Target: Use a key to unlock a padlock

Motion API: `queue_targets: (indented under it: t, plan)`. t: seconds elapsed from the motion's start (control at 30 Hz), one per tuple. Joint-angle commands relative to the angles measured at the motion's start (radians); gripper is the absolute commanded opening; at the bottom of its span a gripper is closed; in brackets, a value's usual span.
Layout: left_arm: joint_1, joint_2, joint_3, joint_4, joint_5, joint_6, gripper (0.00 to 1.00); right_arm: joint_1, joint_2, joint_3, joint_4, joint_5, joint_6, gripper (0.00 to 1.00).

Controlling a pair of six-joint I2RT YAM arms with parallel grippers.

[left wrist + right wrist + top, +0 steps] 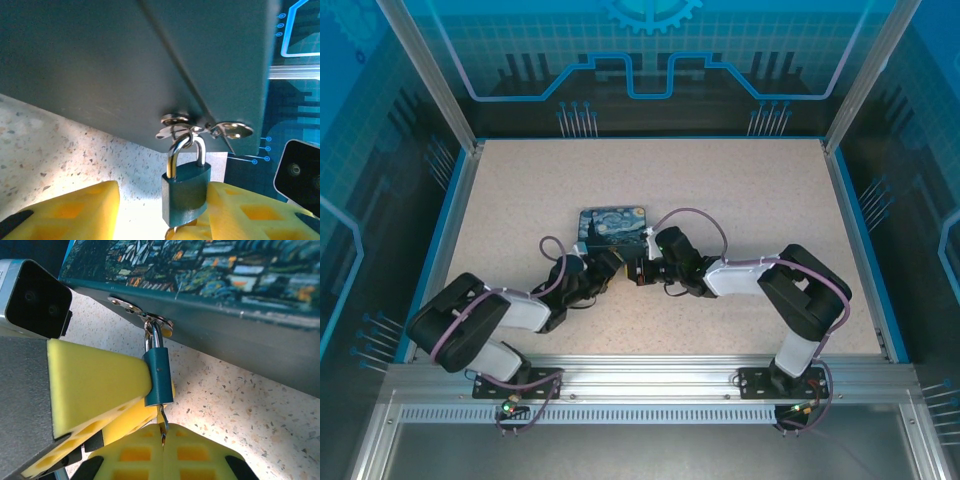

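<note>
Teal-bodied padlock [186, 192] hanging by its silvery shackle from the hasp of the painted box [125, 65], over the speckled counter [60, 150]. Set between the fingers of the half-spread left pincer [165, 189]: one yellow finger touching its side, the other apart. Right pincer [163, 437] directly beneath, pressed together on the thin silvery key [162, 425], tip at the padlock's underside.

Padlock [186, 192] hanging between the parted yellow fingers [240, 210] of the left gripper [164, 202]
Dark bluish body, silvery shackle, upright; it hangs from a silvery hasp [200, 127] on the dark box [125, 65] just beyond the fingertips; one finger touches its body; the other stands apart from it; speckled table [75, 145] beneath the hand
</note>
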Motion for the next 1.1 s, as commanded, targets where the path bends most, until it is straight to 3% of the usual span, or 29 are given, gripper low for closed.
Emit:
queue_targets:
  t: [0.0,0.33,0.63,0.77,0.87,1.07]
  plan:
    - [-0.008,0.045,0.001,0.138,-0.033,-0.017,0.49,0.020,-0.001,0.011,0.056,-0.013,0.011,0.00]
    - [-0.012,0.216,0.002,0.380,-0.036,-0.074,0.33,0.020,-0.002,0.010,0.054,-0.008,0.018,0.00]
    - [-0.018,0.222,-0.006,0.393,-0.054,-0.068,0.13,0.021,-0.004,0.004,0.051,0.002,0.022,0.00]
    - [-0.018,0.213,-0.011,0.388,-0.058,-0.071,0.00,0.009,-0.014,-0.006,0.036,-0.010,0.002,0.10]
    - [-0.018,0.203,-0.011,0.360,-0.056,-0.078,0.00,-0.003,-0.049,-0.025,-0.009,-0.006,-0.057,0.29]
    - [-0.013,0.196,-0.002,0.309,-0.024,-0.117,0.00,-0.013,-0.166,-0.021,-0.268,0.060,-0.341,0.51]
